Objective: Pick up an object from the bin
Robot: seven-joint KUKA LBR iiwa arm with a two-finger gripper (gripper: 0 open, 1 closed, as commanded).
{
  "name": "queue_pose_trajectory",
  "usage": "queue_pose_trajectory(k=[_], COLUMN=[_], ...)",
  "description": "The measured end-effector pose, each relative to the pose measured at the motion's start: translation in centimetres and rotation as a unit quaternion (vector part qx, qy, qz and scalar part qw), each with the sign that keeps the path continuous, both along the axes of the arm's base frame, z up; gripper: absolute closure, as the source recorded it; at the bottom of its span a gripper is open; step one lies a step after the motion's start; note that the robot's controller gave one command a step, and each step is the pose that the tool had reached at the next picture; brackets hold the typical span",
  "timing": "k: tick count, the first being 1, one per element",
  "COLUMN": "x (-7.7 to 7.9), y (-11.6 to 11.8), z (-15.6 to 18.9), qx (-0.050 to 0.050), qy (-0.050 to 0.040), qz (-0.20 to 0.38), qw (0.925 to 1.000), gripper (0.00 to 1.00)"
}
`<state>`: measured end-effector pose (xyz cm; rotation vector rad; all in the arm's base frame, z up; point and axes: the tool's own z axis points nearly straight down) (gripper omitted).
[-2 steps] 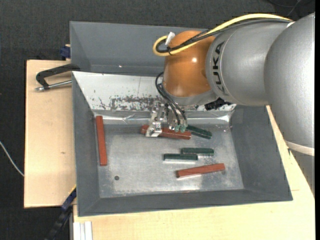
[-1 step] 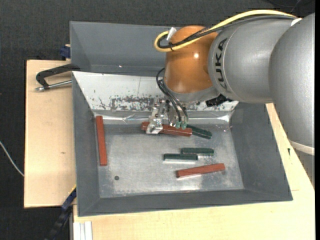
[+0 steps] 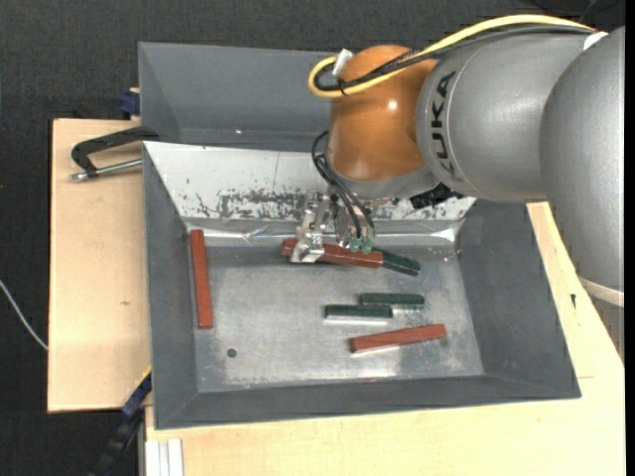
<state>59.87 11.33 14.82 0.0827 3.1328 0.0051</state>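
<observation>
My gripper [image 3: 332,234] is down at the back of the bin floor, near the middle of the back wall. Its fingers stand right at a red-brown stick [image 3: 342,255] that lies crosswise under them. A dark green stick [image 3: 399,261] pokes out to the right from beneath the same spot. Whether the red-brown stick sits between the fingers is hidden by the gripper body.
Two dark green sticks [image 3: 359,311] [image 3: 391,299] and a red-brown stick [image 3: 398,339] lie in the right half of the floor. Another red-brown stick [image 3: 201,278] runs along the left wall. The arm with its orange cover looms over the back right.
</observation>
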Motion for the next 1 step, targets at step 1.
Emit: queue_pose_trajectory(k=[1], x=[-0.02], y=[0.01], z=[0.73], qx=[0.000], qy=[0.0015], qz=[0.000], qw=[1.0000], gripper=[1.00])
